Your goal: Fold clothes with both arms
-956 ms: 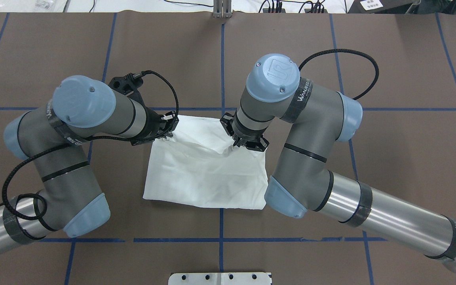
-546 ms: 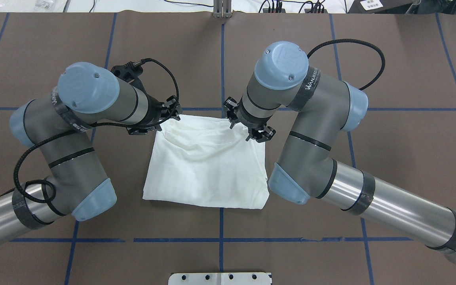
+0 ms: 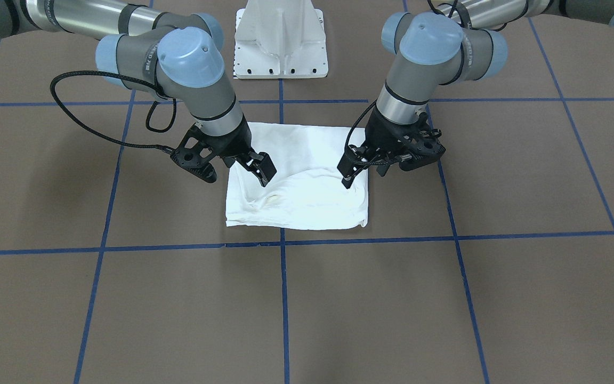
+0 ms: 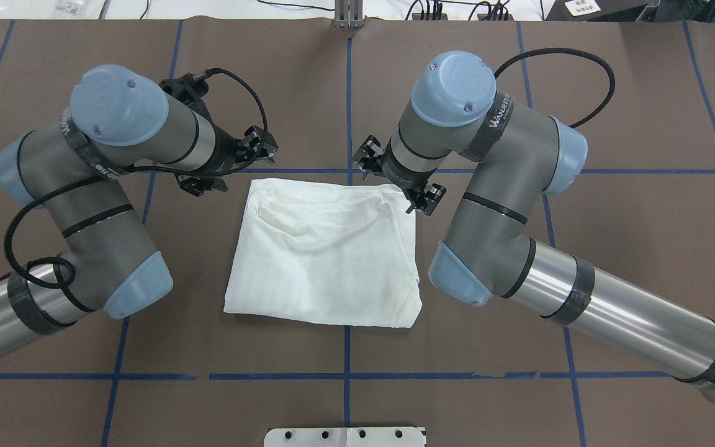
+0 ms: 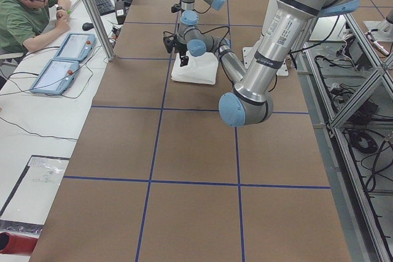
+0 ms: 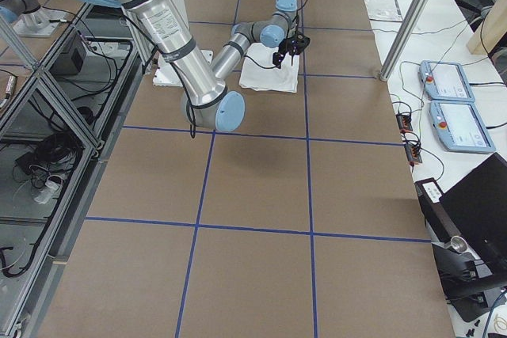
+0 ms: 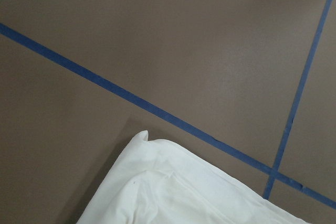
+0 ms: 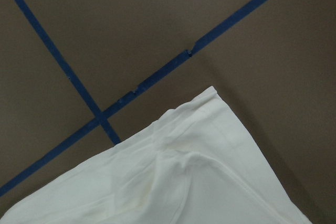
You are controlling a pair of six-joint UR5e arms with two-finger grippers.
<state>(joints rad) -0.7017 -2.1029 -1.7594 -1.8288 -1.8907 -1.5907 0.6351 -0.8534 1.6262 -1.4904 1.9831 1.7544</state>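
Front-facing view: one white T-shirt [image 3: 307, 205] lies folded into a rectangle at centre frame on the counter [image 3: 445, 298], below the one white pedestal [image 3: 280, 37]. Two arms flank it, the right gripper [image 3: 260, 169] over its left side and the left gripper [image 3: 357, 169] over its right; both have jaws apart and hold nothing.

Overhead view: each hangs by an upper corner of the cloth, one apiece, so both corners have just been let go, I judge.

Wrist views: one bare corner each.

Left side view: one seated person [image 5: 24, 10], two tablets [image 5: 75, 46].
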